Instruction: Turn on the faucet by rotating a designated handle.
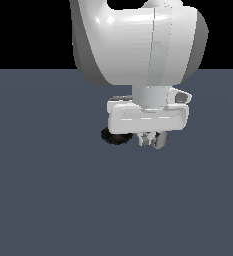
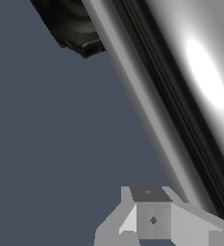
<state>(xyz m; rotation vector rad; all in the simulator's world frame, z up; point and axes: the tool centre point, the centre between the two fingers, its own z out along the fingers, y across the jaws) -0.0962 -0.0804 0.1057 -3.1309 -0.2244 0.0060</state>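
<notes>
Nearest the wrist camera is one pale grey finger [image 2: 152, 218] of the gripper [image 1: 152, 140], blocky and angled, with the handle [image 2: 200, 81] running right past it as a broad shiny bar with a bright highlight and dark lines along its length. The bar fills that side of the wrist view, so the finger appears to sit just beside it or against it; actual contact is not clear. Only one finger shows there, and in the exterior view the fingertips are small and bunched under the hand, so I cannot tell whether the gripper is open or closed. The closeness suggests the arm is placed to push the bar sideways rather than to clamp it, which would suit a rotating handle, but that is a judgement.

Further off in the wrist view, a dark rounded piece [image 2: 77, 33] sits at the bar's far end, probably the black elbow or base of the faucet [image 1: 114, 136].

In the exterior view the white arm [image 1: 138, 42] hangs low over the grey counter [image 1: 48, 190] and hides most of the fixture. Only the black flared base peeks out at the exterior view's left of the fingers, resting on the counter; a small grey rounded shape [image 1: 160, 142] beside the fingertips may be the handle's end
</notes>
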